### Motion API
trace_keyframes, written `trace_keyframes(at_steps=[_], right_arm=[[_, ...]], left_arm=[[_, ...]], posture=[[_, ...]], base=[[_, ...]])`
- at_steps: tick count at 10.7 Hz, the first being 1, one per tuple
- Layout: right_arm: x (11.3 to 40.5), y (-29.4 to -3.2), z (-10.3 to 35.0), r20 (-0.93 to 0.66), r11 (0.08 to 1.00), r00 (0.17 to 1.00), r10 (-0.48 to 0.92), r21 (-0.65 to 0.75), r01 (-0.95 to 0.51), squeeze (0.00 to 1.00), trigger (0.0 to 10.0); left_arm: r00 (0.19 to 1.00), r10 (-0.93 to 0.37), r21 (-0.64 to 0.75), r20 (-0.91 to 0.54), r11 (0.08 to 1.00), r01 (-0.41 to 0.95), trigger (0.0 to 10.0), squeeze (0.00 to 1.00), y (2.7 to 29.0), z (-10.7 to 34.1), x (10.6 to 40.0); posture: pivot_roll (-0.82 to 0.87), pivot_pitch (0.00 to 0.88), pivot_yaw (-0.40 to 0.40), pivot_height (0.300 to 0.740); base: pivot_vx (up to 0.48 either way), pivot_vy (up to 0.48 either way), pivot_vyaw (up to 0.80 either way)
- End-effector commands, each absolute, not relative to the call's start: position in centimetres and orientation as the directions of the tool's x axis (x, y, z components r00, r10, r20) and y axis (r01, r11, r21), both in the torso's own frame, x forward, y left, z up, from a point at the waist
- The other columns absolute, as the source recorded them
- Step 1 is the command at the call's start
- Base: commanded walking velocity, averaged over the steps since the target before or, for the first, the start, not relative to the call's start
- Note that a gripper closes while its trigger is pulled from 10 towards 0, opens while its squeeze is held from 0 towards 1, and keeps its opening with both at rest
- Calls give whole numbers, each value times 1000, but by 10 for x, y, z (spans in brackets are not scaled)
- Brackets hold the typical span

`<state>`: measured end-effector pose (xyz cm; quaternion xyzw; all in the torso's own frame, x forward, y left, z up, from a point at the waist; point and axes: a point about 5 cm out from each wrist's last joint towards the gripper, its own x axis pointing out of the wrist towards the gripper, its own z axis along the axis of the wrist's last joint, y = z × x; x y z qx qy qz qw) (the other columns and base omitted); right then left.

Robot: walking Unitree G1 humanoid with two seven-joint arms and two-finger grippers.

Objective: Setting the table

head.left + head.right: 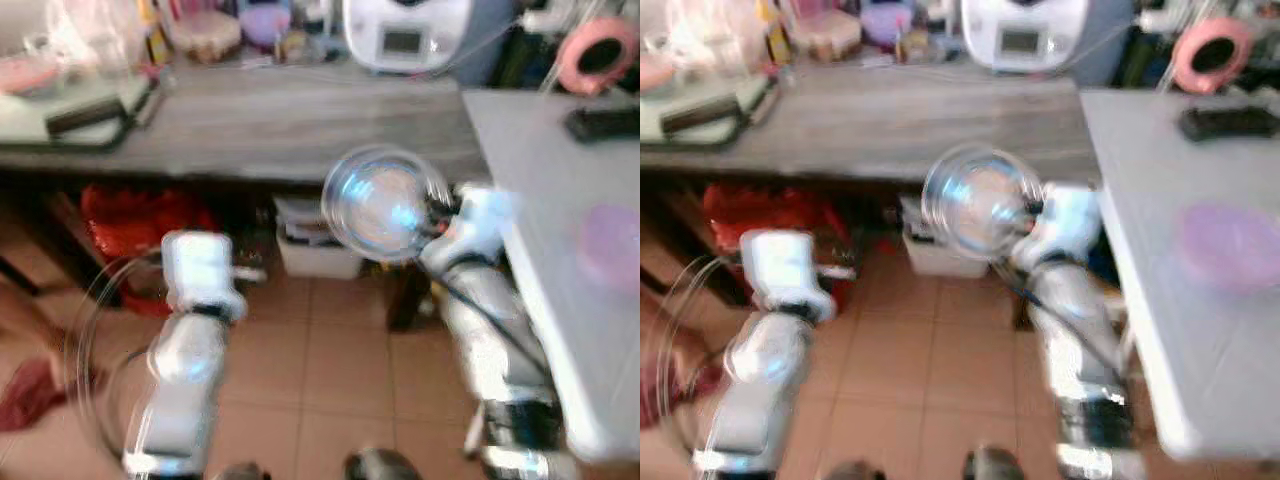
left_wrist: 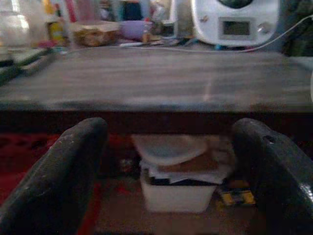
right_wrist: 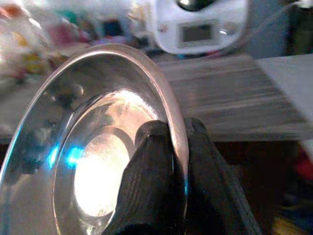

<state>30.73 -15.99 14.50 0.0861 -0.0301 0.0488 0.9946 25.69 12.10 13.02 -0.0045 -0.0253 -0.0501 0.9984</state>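
My right gripper (image 3: 177, 147) is shut on the rim of a shiny steel plate (image 1: 385, 203), which it holds upright in the air in front of the wooden table's edge (image 1: 250, 165). In the right wrist view the plate's rim (image 3: 168, 105) sits pinched between the two black fingers (image 3: 146, 166). My left gripper (image 2: 171, 161) is open with nothing between its fingers (image 2: 63, 171), and points at the wooden table's front edge (image 2: 156, 100). The left arm (image 1: 200, 290) is raised to about the height of the table's edge. The eye views are blurred.
A white table (image 1: 560, 180) stands at the right with a pink plate (image 1: 612, 245) and a dark object (image 1: 605, 120) on it. A white appliance (image 1: 408, 30), jars and a tray (image 1: 70, 110) sit on the wooden table. White box (image 1: 315, 250) and red bag (image 1: 140, 215) lie beneath.
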Motion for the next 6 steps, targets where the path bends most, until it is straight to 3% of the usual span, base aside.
trace_keyframes(at_steps=[1,2,4,6], right_arm=[[309,-149,156,107,975,987,123,172,-140,0,0],[309,-149,156,106,974,986,128,174,-146,0,118],[310,-147,155,90,974,987,136,168,-150,0,10000],[317,-152,158,90,979,990,112,161,-126,0,10000]], left_arm=[[995,-82,13,52,997,81,10000,0,128,130,256],[995,-85,13,50,996,85,10000,0,127,130,257],[995,-90,19,51,996,89,10000,0,128,130,257],[995,-92,21,51,996,91,10000,0,128,131,255]], posture=[[32,61,0,740],[31,63,0,740],[36,71,4,740],[43,76,8,740]], base=[[480,0,0],[480,0,0],[469,0,0],[458,0,0]])
